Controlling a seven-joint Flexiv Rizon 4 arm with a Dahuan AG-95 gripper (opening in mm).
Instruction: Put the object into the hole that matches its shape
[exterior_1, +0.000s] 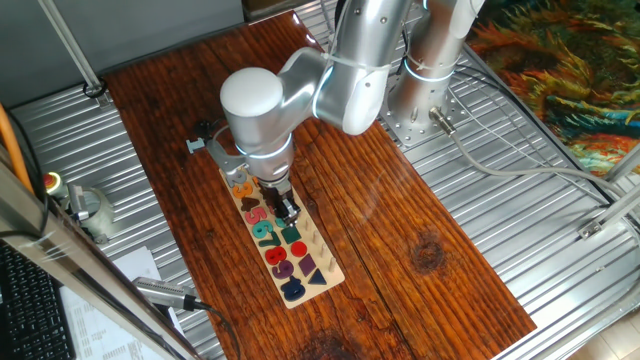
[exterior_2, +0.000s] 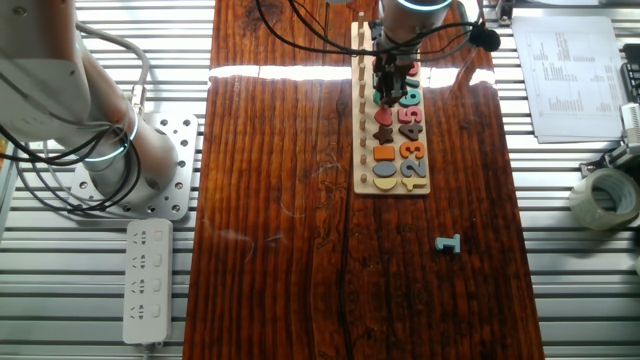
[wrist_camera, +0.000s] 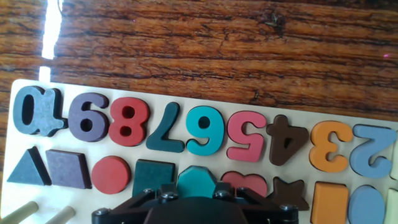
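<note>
The long light-wood puzzle board (wrist_camera: 12, 142) lies on the dark wooden table and also shows in both fixed views (exterior_1: 325, 255) (exterior_2: 358, 150). The teal-green object (wrist_camera: 198, 179) sits in the shape row between a dark teal square (wrist_camera: 152, 176) and a red heart (wrist_camera: 244, 182). Only its upper edge shows, and it looks angled there. My gripper (wrist_camera: 198, 205) is low over the board and shut on the object, with its dark body covering the lower half. The gripper also shows in the fixed views (exterior_1: 288, 212) (exterior_2: 389, 88). The hole is hidden under the object and gripper.
A small grey-blue angular piece (exterior_2: 448, 244) lies on the table beyond the board's end. Wooden pegs (wrist_camera: 18, 213) stand along the board's near edge. A white power strip (exterior_2: 148, 280) and a tape roll (exterior_2: 605, 197) lie on the metal surround. The arm's base (exterior_2: 130, 165) is at the left.
</note>
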